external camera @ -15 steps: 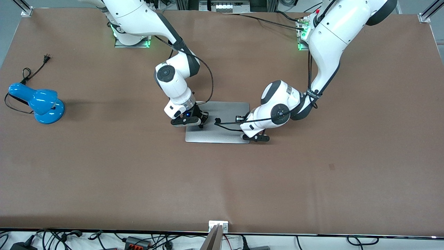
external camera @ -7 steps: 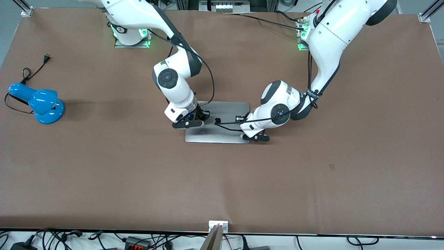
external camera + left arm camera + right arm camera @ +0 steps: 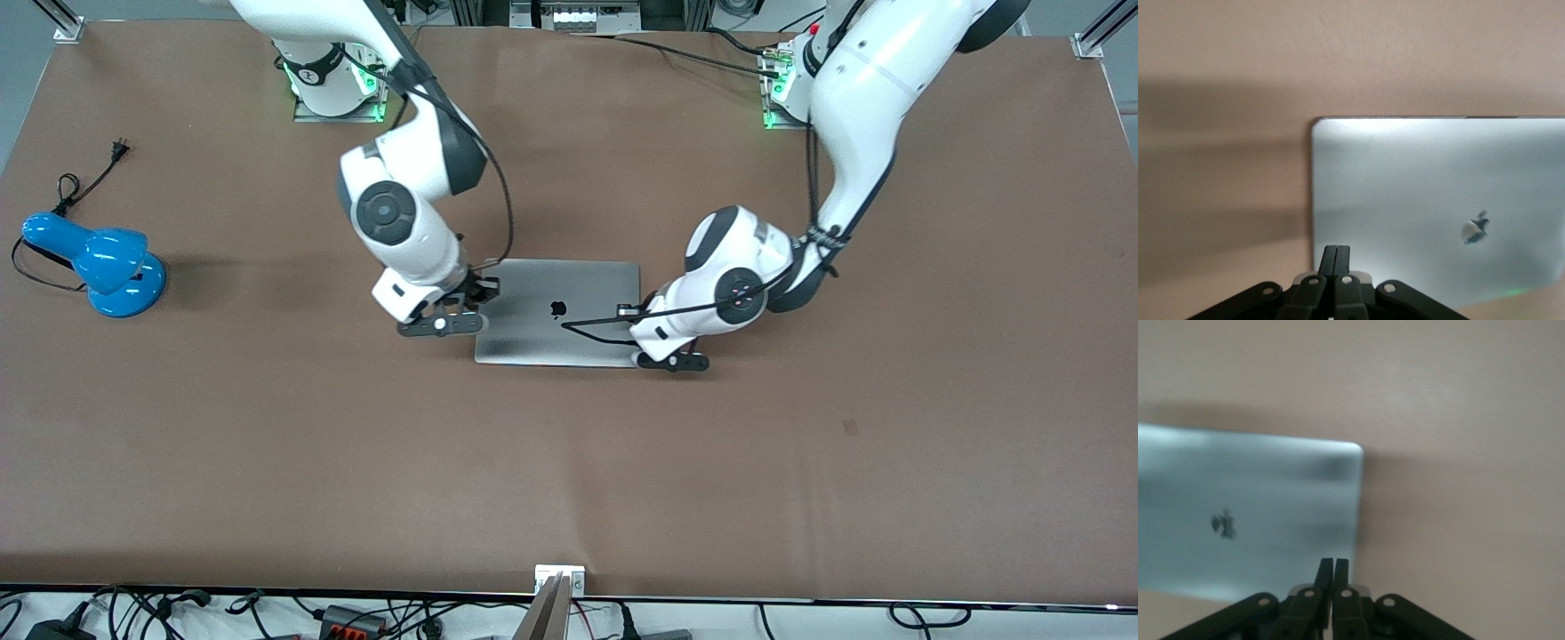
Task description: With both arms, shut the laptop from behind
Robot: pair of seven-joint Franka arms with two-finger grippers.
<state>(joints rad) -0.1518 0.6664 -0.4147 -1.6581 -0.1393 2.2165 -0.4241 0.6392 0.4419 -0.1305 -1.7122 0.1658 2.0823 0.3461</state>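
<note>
The front view looks down steeply from high above the near edge of the brown surface (image 3: 569, 462), facing the 2 arm bases along its top edge, and takes in the whole surface with the laptop (image 3: 557, 313) near its middle. The left wrist view sits close above the laptop's lid (image 3: 1431, 207), looking past the left pincer (image 3: 1337, 257) at the lid's corner toward the left arm's end and the logo (image 3: 1475, 229). The right wrist view looks likewise past the right pincer (image 3: 1333, 572) at the lid (image 3: 1251, 513) from the right arm's end. All 3 views share the lid and its logo (image 3: 1223, 523).
</note>
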